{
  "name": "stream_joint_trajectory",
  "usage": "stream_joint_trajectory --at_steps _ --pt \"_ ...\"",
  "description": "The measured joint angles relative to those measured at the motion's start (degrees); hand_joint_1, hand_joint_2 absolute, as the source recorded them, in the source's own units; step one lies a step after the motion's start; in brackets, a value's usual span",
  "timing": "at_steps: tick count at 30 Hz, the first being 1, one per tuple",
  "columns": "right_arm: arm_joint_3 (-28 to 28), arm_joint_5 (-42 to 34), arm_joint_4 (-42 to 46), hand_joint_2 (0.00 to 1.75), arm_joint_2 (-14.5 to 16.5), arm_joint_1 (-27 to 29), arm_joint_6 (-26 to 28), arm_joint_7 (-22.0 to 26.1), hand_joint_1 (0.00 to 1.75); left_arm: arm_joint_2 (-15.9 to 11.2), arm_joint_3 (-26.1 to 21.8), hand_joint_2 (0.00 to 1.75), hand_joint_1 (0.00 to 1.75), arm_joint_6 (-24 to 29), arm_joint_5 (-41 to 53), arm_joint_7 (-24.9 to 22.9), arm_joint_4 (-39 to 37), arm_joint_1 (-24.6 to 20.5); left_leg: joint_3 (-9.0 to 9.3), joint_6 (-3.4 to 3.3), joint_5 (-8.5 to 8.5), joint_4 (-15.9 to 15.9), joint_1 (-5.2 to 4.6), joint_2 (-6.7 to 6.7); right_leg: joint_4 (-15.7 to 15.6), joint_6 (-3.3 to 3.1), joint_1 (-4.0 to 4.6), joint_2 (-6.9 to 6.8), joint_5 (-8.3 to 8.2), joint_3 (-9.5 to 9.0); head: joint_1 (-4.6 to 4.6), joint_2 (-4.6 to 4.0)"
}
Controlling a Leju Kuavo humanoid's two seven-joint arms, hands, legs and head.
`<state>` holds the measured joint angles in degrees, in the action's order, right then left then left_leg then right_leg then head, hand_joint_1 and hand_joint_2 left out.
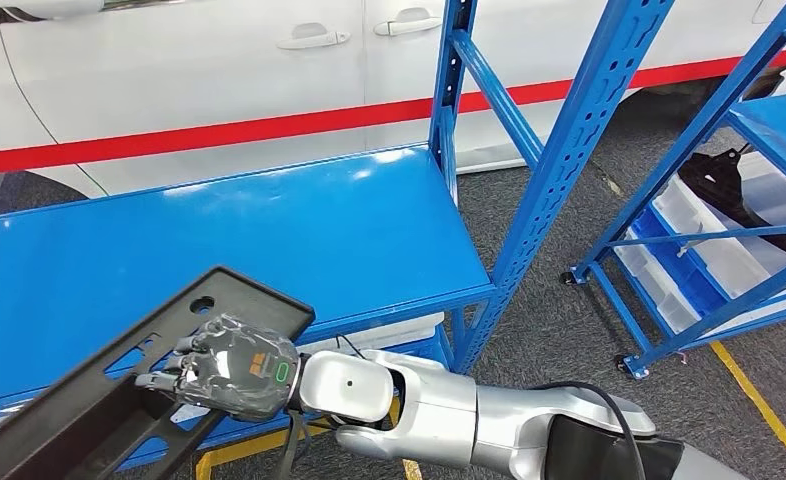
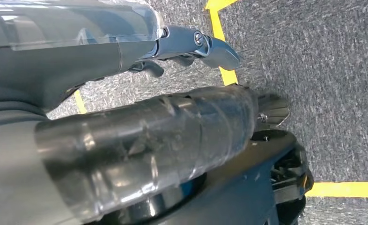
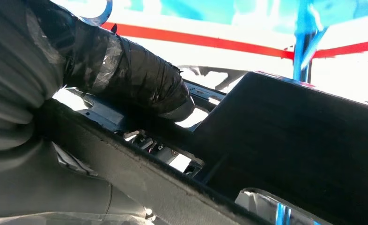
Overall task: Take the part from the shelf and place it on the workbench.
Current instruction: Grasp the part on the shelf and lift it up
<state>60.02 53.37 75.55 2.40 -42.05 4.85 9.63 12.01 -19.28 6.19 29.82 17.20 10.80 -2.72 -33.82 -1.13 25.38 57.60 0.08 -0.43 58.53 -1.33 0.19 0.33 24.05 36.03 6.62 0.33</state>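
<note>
My right hand (image 1: 231,367) grips a long black plastic part (image 1: 119,390), fingers curled over its upper face while the silver arm reaches in from the lower right of the head view. The part is a flat, trough-like panel with slots and a round hole near its far end. It slants from the lower left corner up to a squared end that lies over the front edge of the blue shelf (image 1: 269,230). I cannot tell whether that end touches the shelf board or hangs just above it.

In the right wrist view, my taped thumb (image 3: 140,79) presses down on a ridge of the part (image 3: 290,140), and the dark panel spreads out past it, with blue shelf posts and a red stripe bright behind.

My left hand (image 2: 140,140) hangs low above grey carpet (image 2: 332,70) crossed by yellow floor lines (image 2: 346,189). Its thick thumb and darker fingers point out with nothing between them, and the fingers stand apart, so I read it as holding nothing.

Behind the shelf stands a white car (image 1: 219,70) with a red stripe along its doors. To the right, a second blue rack (image 1: 689,250) on small wheels carries clear plastic bins (image 1: 709,240), and another black part (image 1: 729,190) lies on top of them.
</note>
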Motion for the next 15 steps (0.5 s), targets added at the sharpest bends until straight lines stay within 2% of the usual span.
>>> stream_joint_trajectory --at_steps 10,15 --pt "0.2 -0.1 0.0 1.75 0.9 -1.1 -0.8 -1.3 1.75 0.1 0.0 0.0 0.0 0.6 0.4 -0.1 0.0 0.0 -0.01 0.0 0.0 0.0 0.0 0.0 0.0 -0.01 0.0 -0.01 0.01 0.0 -0.02 0.0" --pt "-0.1 -1.8 -11.5 1.75 7.7 -8.1 -2.6 -5.9 1.75 0.2 0.3 0.0 0.0 2.1 4.2 -0.8 0.0 -0.6 0.02 0.03 -0.03 0.0 0.0 0.0 0.0 -0.02 0.01 -0.01 0.0 0.01 -0.02 0.0"
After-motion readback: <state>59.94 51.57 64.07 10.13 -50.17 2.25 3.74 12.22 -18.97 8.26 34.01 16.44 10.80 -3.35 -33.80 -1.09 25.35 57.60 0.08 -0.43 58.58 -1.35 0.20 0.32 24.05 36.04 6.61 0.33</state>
